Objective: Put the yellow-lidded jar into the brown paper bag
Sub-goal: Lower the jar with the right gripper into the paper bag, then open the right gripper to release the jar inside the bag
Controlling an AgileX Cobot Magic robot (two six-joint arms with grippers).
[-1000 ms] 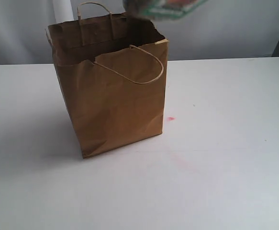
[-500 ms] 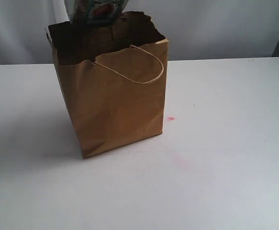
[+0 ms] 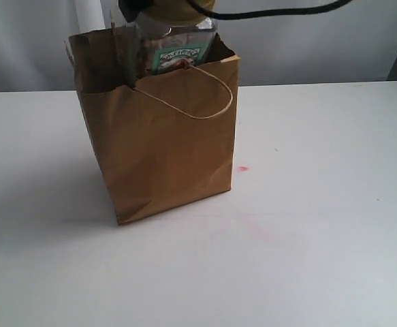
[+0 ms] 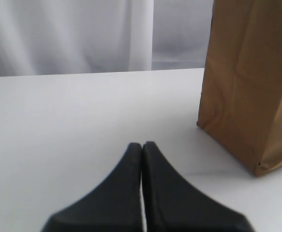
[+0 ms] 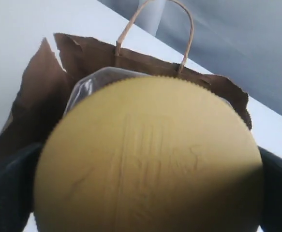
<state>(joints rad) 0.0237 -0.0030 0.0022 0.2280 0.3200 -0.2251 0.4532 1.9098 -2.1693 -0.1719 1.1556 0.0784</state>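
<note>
The brown paper bag (image 3: 157, 157) stands upright on the white table, its front handle (image 3: 212, 102) hanging down. The yellow-lidded jar (image 3: 176, 53) hangs upright in the bag's mouth: its lower part is hidden behind the front wall, while its green-bordered label and lid (image 3: 178, 8) show above the rim. In the right wrist view the lid (image 5: 150, 159) fills the frame over the open bag (image 5: 39, 92). My right gripper (image 5: 148, 193) is spread wide around the lid, with a black finger (image 5: 10, 183) on either side. Low over the table beside the bag (image 4: 249, 82), my left gripper (image 4: 142, 145) is shut and holds nothing.
A grey curtain (image 3: 307, 48) hangs behind the table's far edge. A black cable (image 3: 287, 10) runs from the right arm across the top of the exterior view. A small red mark (image 3: 242, 168) lies on the table right of the bag.
The jar has come from above the bag's right rim, moved left over the opening and gone down into the mouth. The bag and the left gripper have stayed put.
</note>
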